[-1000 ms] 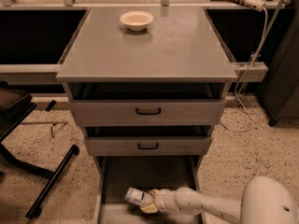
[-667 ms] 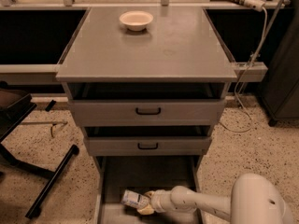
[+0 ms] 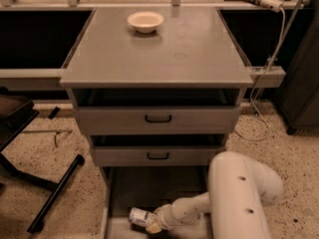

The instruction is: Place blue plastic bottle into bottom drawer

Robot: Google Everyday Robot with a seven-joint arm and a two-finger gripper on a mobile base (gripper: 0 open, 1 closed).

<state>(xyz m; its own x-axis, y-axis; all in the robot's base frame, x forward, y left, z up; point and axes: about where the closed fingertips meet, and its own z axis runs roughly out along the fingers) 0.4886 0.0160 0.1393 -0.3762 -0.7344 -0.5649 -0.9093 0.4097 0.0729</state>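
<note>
The blue plastic bottle [image 3: 141, 217] lies on its side low inside the open bottom drawer [image 3: 149, 190], near its front left, white cap to the left. My gripper [image 3: 153, 224] reaches into the drawer from the right on a white arm [image 3: 234, 198] and sits at the bottle's right end, touching it. The bottle appears to rest on or just above the grey drawer floor. The arm's large white link hides the drawer's right side.
Two upper drawers with black handles [image 3: 158, 118] sit above, slightly pulled out. A cream bowl [image 3: 145, 21] stands on the cabinet top [image 3: 164, 49]. A black chair base [image 3: 45, 183] is on the speckled floor at left. Cables [image 3: 264, 83] hang at right.
The arm has moved closer and its big link now fills the lower right. The gripper and bottle have shifted left and lower in the drawer.
</note>
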